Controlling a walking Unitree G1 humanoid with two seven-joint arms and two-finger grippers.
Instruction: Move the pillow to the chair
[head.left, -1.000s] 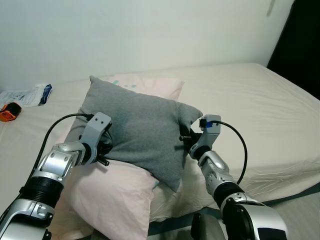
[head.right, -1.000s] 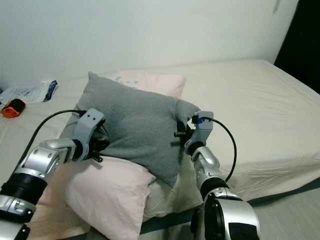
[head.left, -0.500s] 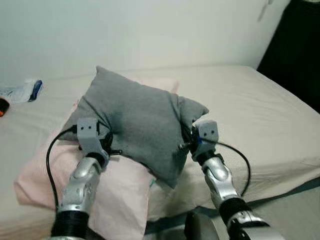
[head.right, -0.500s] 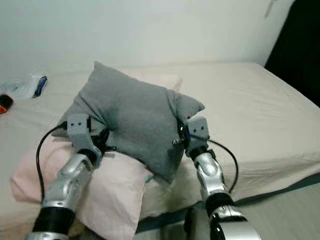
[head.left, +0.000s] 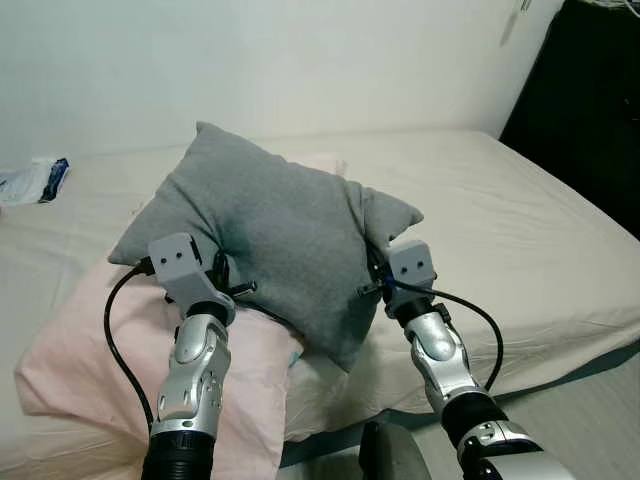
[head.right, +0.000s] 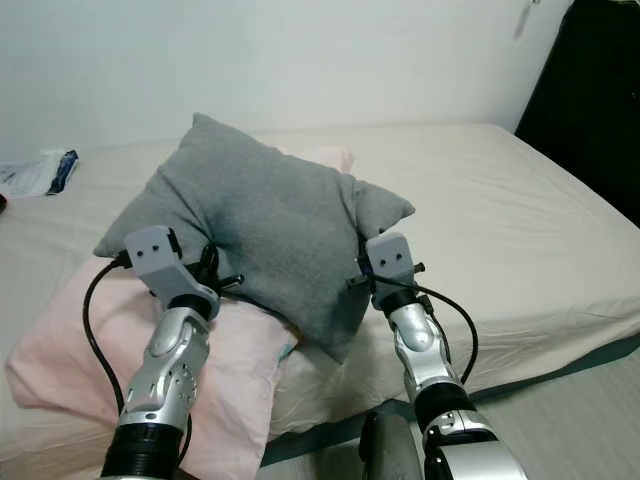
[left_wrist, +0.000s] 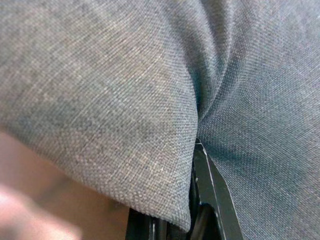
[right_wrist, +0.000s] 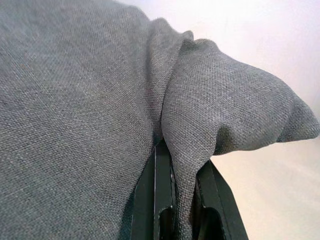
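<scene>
A grey pillow (head.left: 280, 230) leans tilted on a pink pillow (head.left: 90, 340) near the front edge of the bed (head.left: 520, 230). My left gripper (head.left: 225, 285) is shut on the grey pillow's lower left edge. My right gripper (head.left: 372, 280) is shut on its right edge, just under the right corner. In the left wrist view a fold of grey fabric (left_wrist: 125, 100) is pinched between the black fingers (left_wrist: 212, 192). The right wrist view has the pillow's corner (right_wrist: 235, 115) bunched between that gripper's fingers (right_wrist: 162, 190).
The cream bed stretches to the right and back to a white wall. A plastic packet (head.left: 35, 180) lies at the far left of the bed. A dark surface (head.left: 590, 100) stands at the right. Grey floor (head.left: 590, 420) shows below the bed's front edge.
The view has swung right. My left arm has drawn in from the left and now stands upright under the pillow's left edge. Both grippers have stayed shut on the grey pillow.
</scene>
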